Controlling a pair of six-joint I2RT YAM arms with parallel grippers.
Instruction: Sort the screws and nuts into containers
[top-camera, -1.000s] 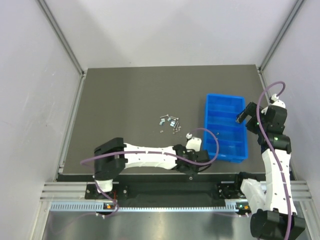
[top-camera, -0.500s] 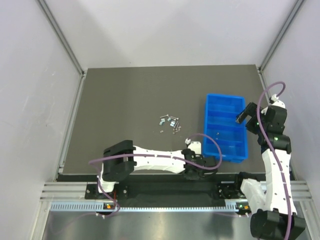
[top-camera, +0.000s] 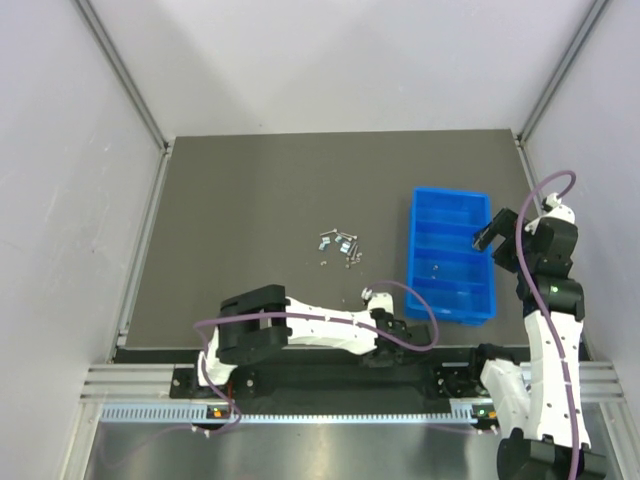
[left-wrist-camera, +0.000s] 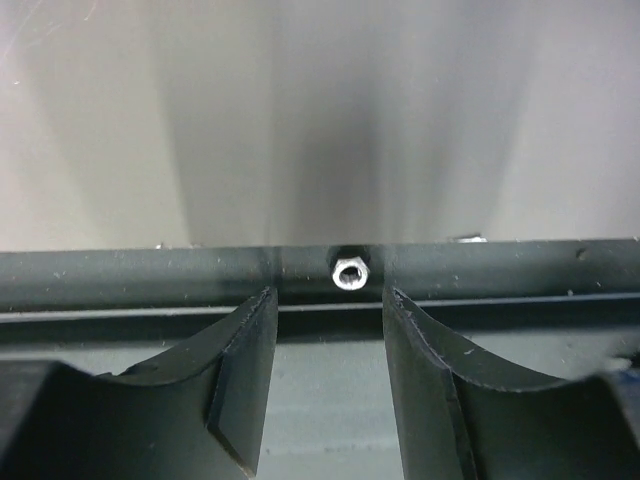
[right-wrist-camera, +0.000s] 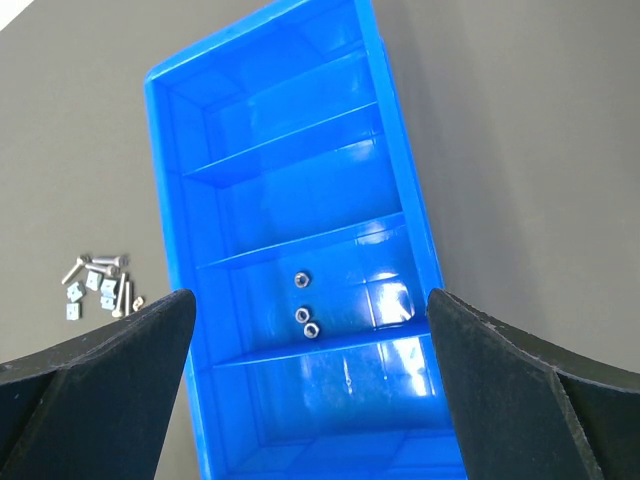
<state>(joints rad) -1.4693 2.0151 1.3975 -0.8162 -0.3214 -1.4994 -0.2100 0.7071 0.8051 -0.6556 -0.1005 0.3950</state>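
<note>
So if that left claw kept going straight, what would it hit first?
Most likely the small nut straight ahead, in line with the gap between the open fingers of the left gripper. Its distance is hard to judge.

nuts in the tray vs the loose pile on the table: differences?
The nuts lie inside one compartment of the blue tray; the loose pile lies on the table beside it. The nuts are three rings only; the loose pile mixes screws with flat squarish pieces. Both are small, silvery.

Open table (top-camera: 240, 200) left of screws (top-camera: 340, 243); containers (top-camera: 450, 212) wall the right.
</note>
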